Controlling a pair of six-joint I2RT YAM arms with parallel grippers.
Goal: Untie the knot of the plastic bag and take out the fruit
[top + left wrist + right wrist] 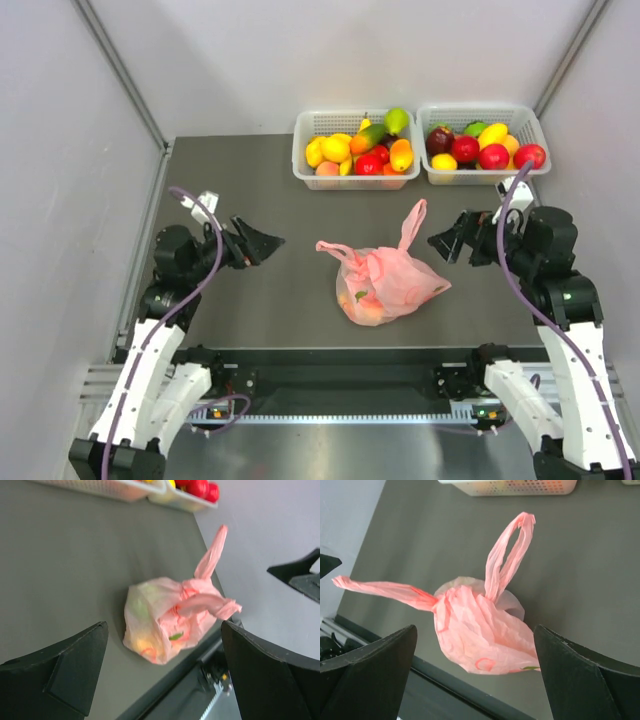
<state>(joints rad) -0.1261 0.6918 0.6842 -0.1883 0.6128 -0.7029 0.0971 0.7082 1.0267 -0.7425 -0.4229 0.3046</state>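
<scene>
The pink plastic bag (390,283) lies on the dark table between the two arms, near the front edge. Its two handle loops stick out, one upward and one to the left, from the knot (368,257). Fruit (362,306) shows faintly through the film, peach and green. My left gripper (272,241) is open and empty, left of the bag and apart from it. My right gripper (438,244) is open and empty, right of the bag. The left wrist view shows the bag (150,630) and knot (189,587) ahead; the right wrist view shows the bag (485,635) and knot (444,599).
Two white baskets (302,165) (535,128) full of toy fruit stand at the back of the table. Grey walls close in both sides. The table's front edge and metal rail (350,355) run just below the bag.
</scene>
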